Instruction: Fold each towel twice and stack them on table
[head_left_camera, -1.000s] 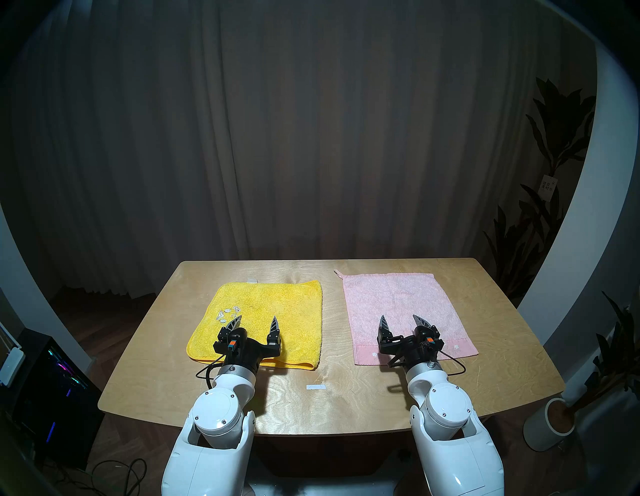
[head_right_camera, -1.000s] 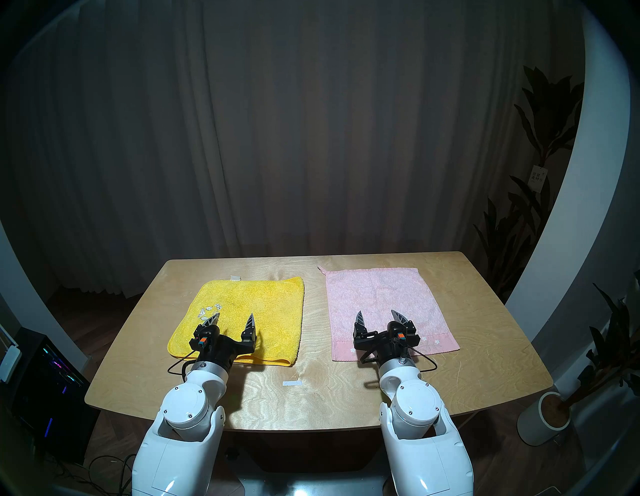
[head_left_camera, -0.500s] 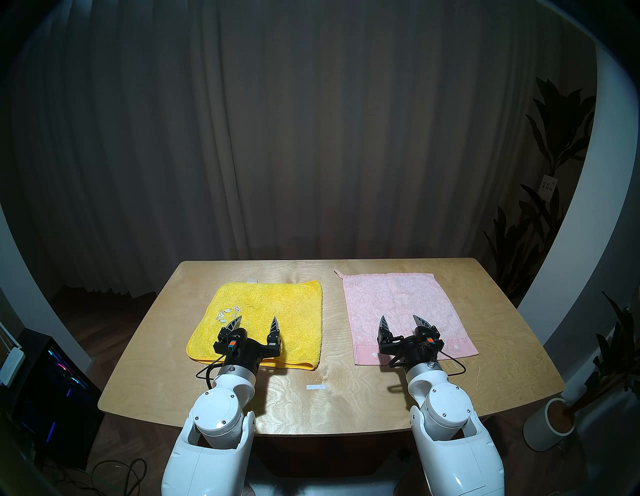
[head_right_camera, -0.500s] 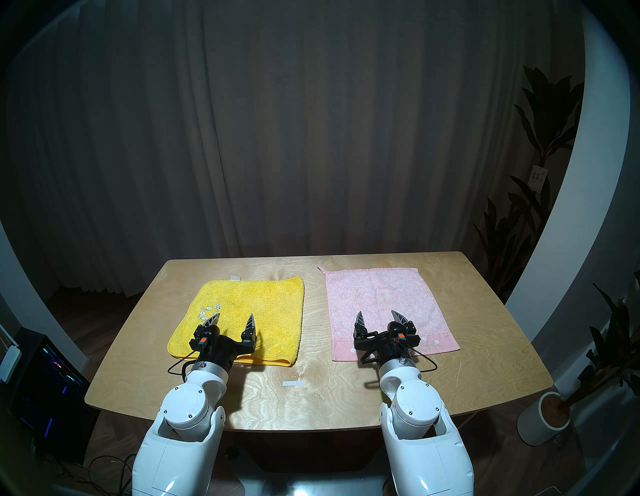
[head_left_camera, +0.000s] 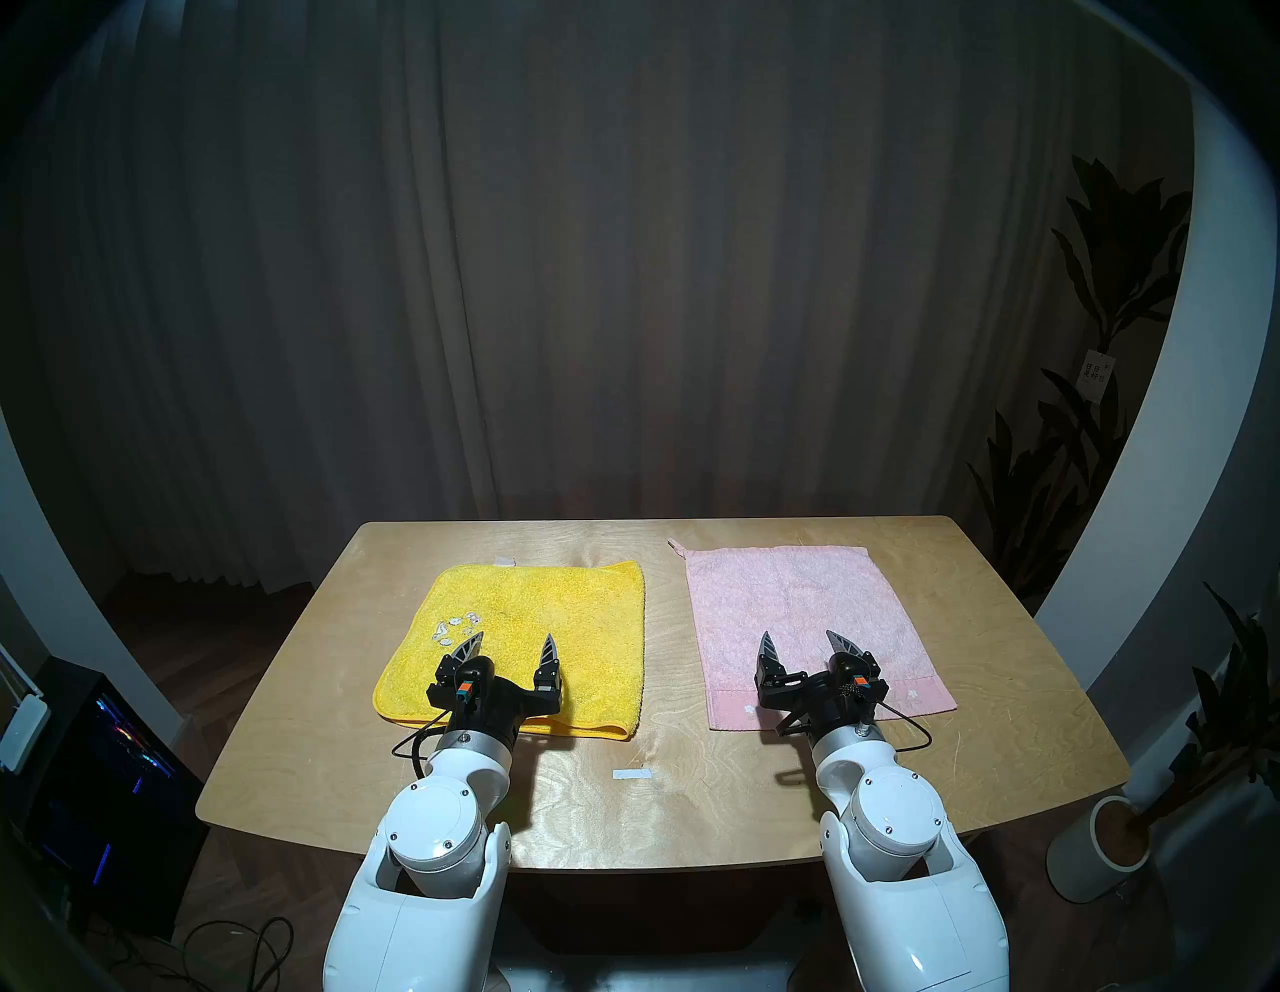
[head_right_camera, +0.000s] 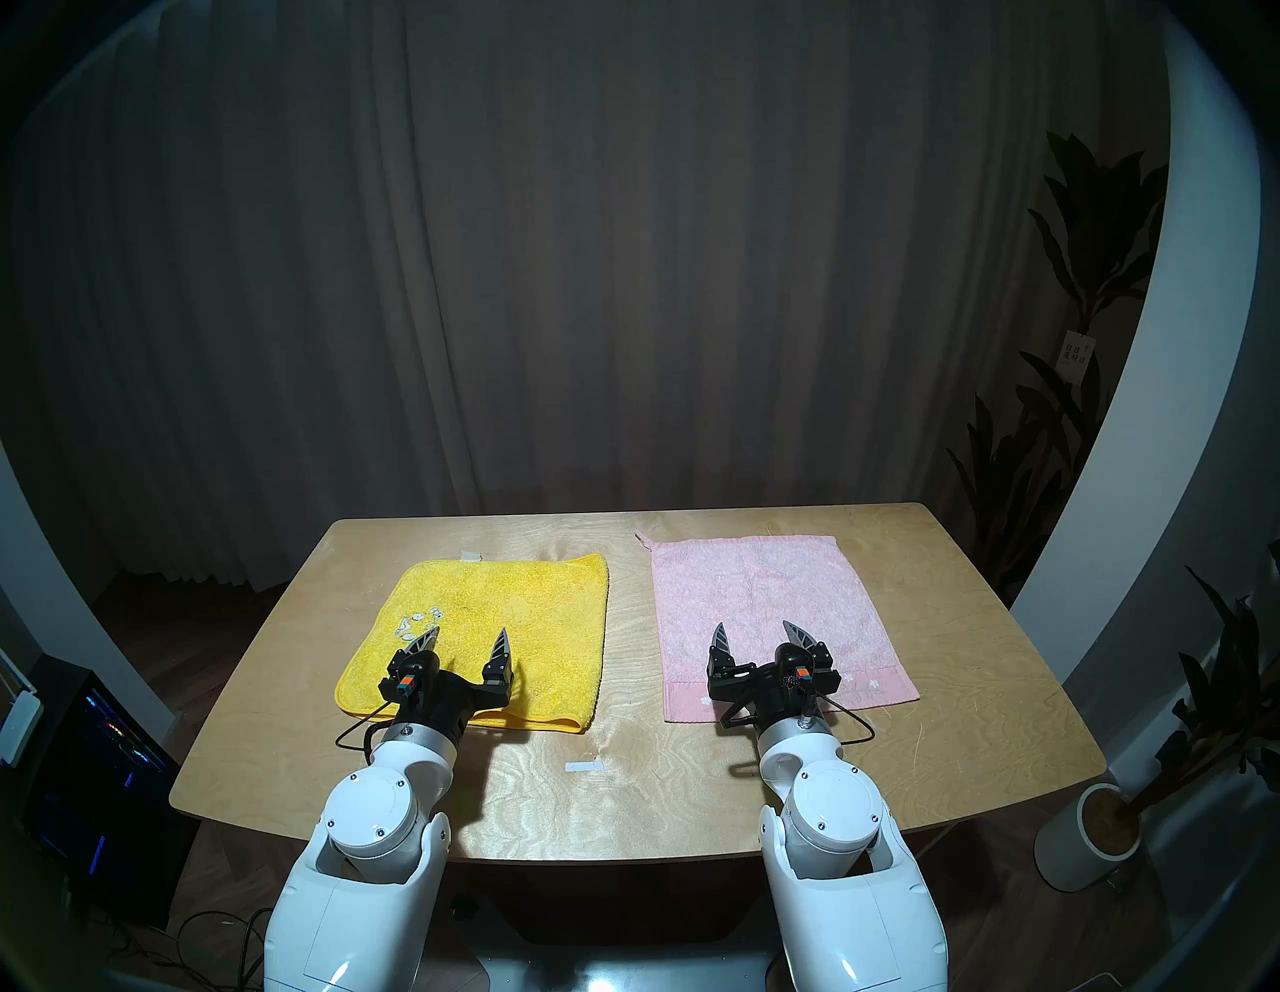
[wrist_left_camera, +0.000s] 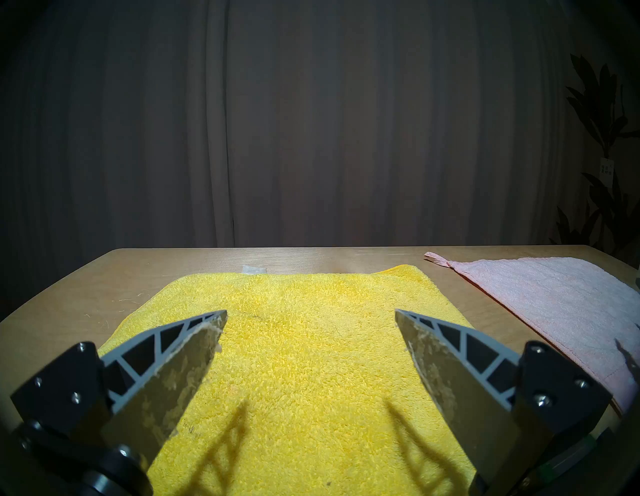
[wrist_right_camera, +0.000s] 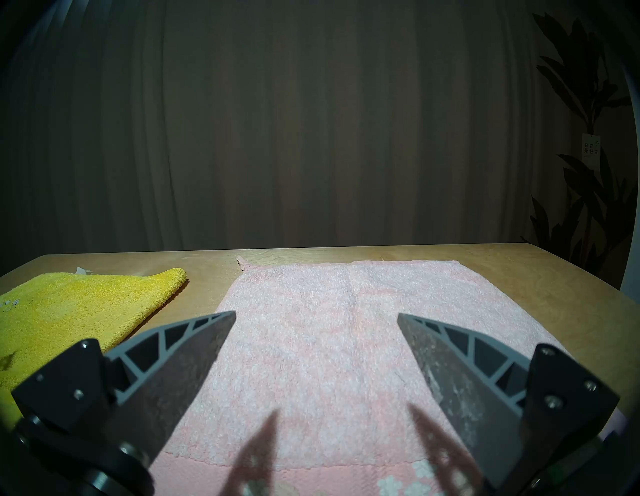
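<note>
The left tool (head_left_camera: 511, 645) is hanging with its two fingers spread wide and nothing between them, above the near part of the yellow towel (head_left_camera: 554, 609). Its fingers (wrist_left_camera: 180, 360) are pointed wedges of grey plastic with triangular cut-outs along the outer side and flat, scuffed inner faces flecked with pale lint; they are throwing latticed shadows on the cloth below. The right tool (head_left_camera: 807, 642) is matching it, jaws standing wide and empty above the near part of the pink towel (head_left_camera: 796, 596), and its fingers (wrist_right_camera: 187, 360) are showing the same ribbed grey build with darker, worn faces.

The yellow towel is lying flat on the left half of the desk (head_left_camera: 692, 817), a thick, fluffy terry square with rounded corners and a rolled hem, carrying small white embroidery (head_left_camera: 457, 625) near its left edge. The pink towel is lying flat on the right half, well apart from the yellow one, with bare wood showing between them. It is thinner and finer in pile, with a smooth woven band (head_left_camera: 914, 696) along its near edge dotted with little white flowers, and a small loop (head_left_camera: 675, 546) sticking out at its far left corner.

The desk is a broad slab of pale plywood with swirling grain and rounded corners. A short strip of white tape (head_left_camera: 632, 774) is sitting near the front middle, and another white scrap (head_left_camera: 505, 560) is lying just beyond the yellow towel's far edge. Dark pleated curtains (head_left_camera: 623, 277) are hanging behind.
</note>
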